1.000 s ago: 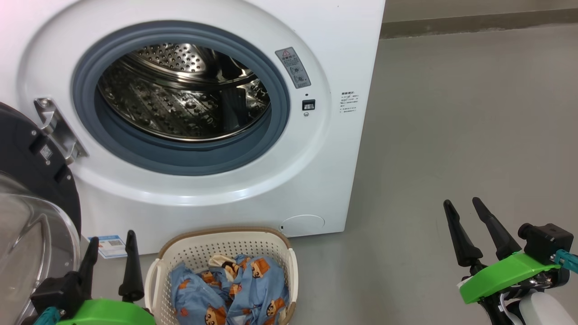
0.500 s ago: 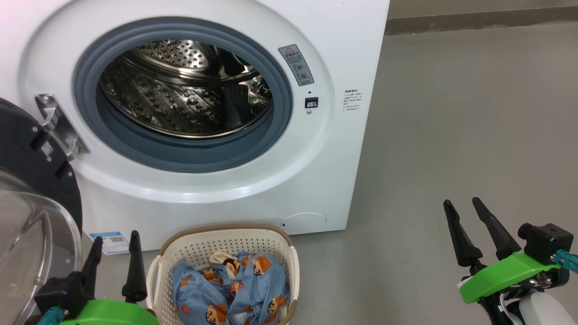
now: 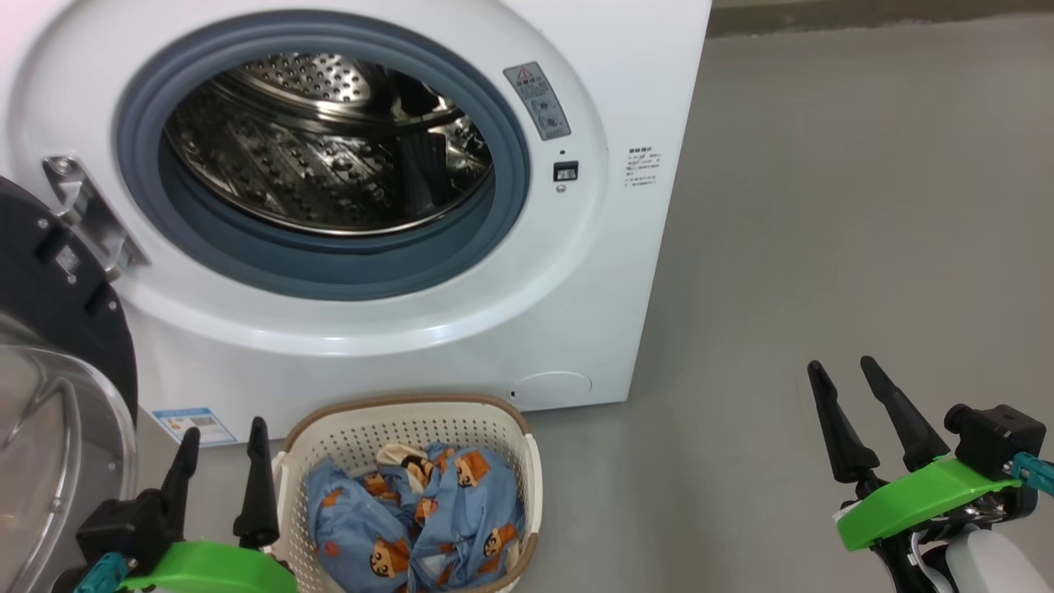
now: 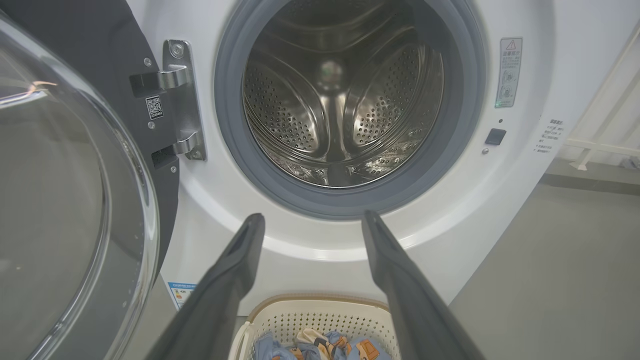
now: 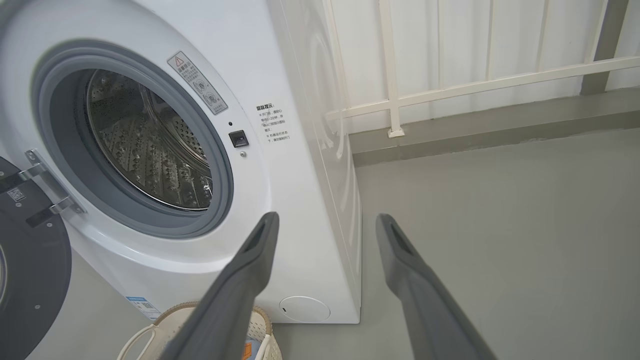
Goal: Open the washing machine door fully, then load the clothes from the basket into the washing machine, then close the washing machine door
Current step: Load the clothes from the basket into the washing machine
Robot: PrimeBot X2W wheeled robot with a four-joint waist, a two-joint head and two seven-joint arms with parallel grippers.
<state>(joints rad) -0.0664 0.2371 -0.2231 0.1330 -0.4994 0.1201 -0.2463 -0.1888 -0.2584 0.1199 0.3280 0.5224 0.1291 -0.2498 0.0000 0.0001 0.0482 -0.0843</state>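
The white washing machine (image 3: 626, 99) stands with its steel drum (image 3: 321, 148) exposed and nothing inside. Its door (image 3: 49, 329), black-rimmed with a clear glass bowl, hangs swung out at the left. On the floor in front sits the cream basket (image 3: 494, 428) holding the light blue clothes (image 3: 412, 511). My left gripper (image 3: 222, 436) is open, just left of the basket and beside the door glass; the left wrist view has its fingers (image 4: 230, 280) spread above the basket (image 4: 320, 315). My right gripper (image 3: 840, 375) is open over bare floor far to the right.
Grey floor (image 3: 823, 206) stretches to the right of the machine. A white railing (image 5: 450, 90) and a low kerb run behind it. A blue label (image 3: 189, 424) sits low on the machine's front.
The head camera has tilted down a little, so machine and basket sit higher in the picture. My left gripper has edged up and right, closer to the basket. The right gripper stays still.
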